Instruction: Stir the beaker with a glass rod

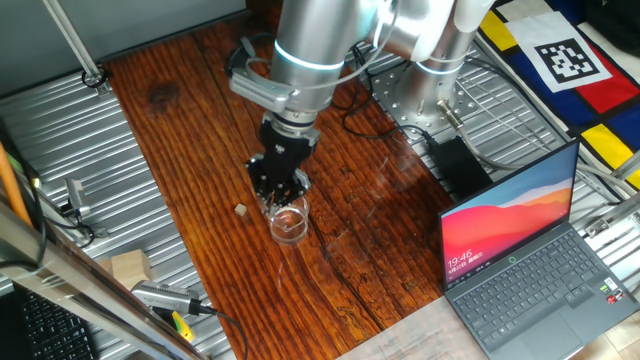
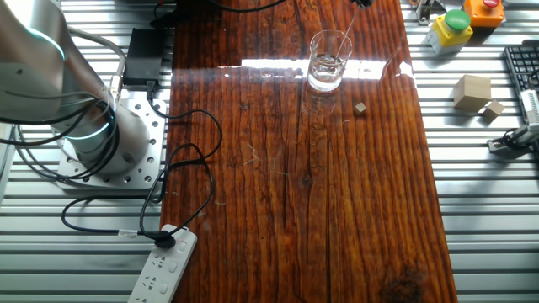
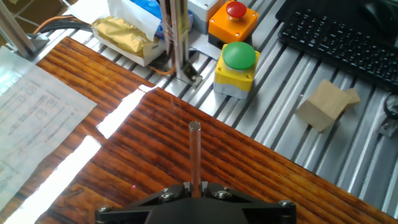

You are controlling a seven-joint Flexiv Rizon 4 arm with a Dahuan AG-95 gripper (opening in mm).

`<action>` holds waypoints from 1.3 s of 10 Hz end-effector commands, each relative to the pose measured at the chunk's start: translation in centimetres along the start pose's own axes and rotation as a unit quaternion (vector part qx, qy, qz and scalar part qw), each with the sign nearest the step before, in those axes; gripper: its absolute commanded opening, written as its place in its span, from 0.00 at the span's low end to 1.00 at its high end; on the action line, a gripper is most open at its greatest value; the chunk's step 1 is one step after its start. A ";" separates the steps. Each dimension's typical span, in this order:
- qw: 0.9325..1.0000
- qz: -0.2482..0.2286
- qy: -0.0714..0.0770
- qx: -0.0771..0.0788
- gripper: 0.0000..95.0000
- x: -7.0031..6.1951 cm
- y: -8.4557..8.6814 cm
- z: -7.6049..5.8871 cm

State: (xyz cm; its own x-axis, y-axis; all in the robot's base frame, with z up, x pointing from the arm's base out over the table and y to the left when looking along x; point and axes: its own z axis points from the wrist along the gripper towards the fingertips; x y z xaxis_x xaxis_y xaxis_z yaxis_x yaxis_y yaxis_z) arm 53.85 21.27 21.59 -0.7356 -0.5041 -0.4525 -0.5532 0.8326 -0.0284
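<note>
Beaker (image 1: 288, 222), a small clear glass cylinder with a round rim, stands upright on the dark reddish wooden desk (image 1: 200, 120), directly under the black two-finger hand (image 1: 279, 190) of the silver arm. The other fixed view shows the same beaker (image 2: 327, 61) near the far edge of the wood, with the slim transparent glass rod (image 2: 344, 38) slanting down from the top of the frame into it; the rod's lower end lies inside the rim, though where it touches the glass is too faint to tell. In the hand view the rod (image 3: 194, 152) rises straight out from between the two black fingers (image 3: 163, 200), which are clenched on its base, so the hand is grasping the rod.

A small tan cube (image 1: 240, 209) lies on the wood just beside the beaker, apart from it; in the other fixed view it (image 2: 360, 108) sits slightly nearer the camera than the beaker. Off the wood, on the ribbed metal surface, a yellow box with a green push button (image 3: 237, 68) stands next to an orange box with a red button (image 3: 233, 22), and a pale wooden block (image 3: 324, 104) lies beyond them. An open laptop (image 1: 530, 265) with a red and blue screen sits at the desk's right end.
</note>
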 end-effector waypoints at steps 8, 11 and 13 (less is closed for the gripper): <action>1.000 0.009 0.001 0.006 0.00 1.7 1.3 -0.4; 1.000 0.005 0.002 0.005 0.00 2.1 1.0 -0.8; 1.000 0.003 0.001 0.004 0.00 2.5 0.7 -0.9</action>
State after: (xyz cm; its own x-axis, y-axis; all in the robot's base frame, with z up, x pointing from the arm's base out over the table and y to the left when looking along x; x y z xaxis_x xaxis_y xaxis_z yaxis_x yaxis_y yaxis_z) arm 51.13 20.20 21.34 -0.7381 -0.5017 -0.4511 -0.5479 0.8359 -0.0333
